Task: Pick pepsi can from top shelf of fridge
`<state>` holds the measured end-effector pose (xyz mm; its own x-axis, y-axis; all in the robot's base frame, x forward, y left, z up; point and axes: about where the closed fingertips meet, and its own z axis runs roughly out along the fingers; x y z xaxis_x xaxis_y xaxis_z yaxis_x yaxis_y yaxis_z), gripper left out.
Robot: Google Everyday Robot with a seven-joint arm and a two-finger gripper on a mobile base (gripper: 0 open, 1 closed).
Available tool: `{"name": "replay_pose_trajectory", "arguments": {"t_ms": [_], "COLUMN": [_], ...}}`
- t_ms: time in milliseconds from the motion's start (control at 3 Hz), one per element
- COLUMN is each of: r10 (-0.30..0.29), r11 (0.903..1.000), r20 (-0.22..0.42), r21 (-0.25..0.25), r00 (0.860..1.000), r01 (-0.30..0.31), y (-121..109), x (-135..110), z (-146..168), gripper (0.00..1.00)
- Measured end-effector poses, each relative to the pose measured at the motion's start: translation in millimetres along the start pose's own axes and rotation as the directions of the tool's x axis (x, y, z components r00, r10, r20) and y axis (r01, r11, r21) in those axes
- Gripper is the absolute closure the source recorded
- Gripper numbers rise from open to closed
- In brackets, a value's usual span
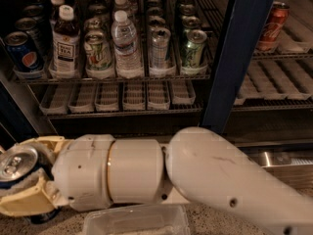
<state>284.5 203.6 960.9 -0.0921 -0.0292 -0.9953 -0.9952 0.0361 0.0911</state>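
Claw (15, 179) at lower left is clamped on the pepsi can (17, 161), outside the fridge (230, 58), well below the top shelf (122, 77). Recommend: keep grip firm, can upright, clear of the tub (137, 222).

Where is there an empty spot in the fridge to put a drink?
The lane trays under the top shelf look bare, so does the wire rack below the red can. The top shelf is packed. The gripper, bottom left, holds the pepsi can.
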Motion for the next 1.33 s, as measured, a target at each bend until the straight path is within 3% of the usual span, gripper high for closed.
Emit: {"name": "replay_pose_trajectory", "arguments": {"t_ms": [333,667,1333], "r10": [-0.012,-0.012,-0.025], "r11": [0.9984,0.9984,0.9940], "r20": [-0.002,-0.002,0.033], "r21": [0.056,0.056,0.107], "r00": [1.000,1.000,0.999], "r01": [0.012,0.012,0.022], "y": [-2.0,-2.0,-40.8], "x": [-1.6,-1.6,-21.0], "z": [-12.7,-12.7,-53.9], "gripper": [1.00,1.00,1.00]}}
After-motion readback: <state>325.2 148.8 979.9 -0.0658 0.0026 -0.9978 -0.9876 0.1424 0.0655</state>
